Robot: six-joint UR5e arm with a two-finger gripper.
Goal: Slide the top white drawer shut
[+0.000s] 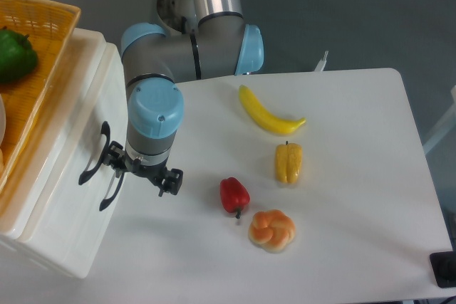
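Observation:
The white cabinet stands at the left, and the top white drawer (pixel 105 97) has its front nearly flush with the cabinet body. Its black curved handle (pixel 92 153) sits just above the lower drawer's handle (pixel 111 189). My gripper (pixel 142 170) points down right in front of the drawer fronts, open, with nothing between its fingers. The left finger (pixel 114 156) is against the top drawer's front beside the handle. The right finger (pixel 171 179) hangs over the table.
A woven yellow basket (pixel 43 26) holding a green pepper (pixel 14 55) sits on the cabinet. On the white table (pixel 356 247) lie a banana (pixel 268 112), a yellow pepper (pixel 288 163), a red pepper (pixel 234 195) and a bread roll (pixel 271 230).

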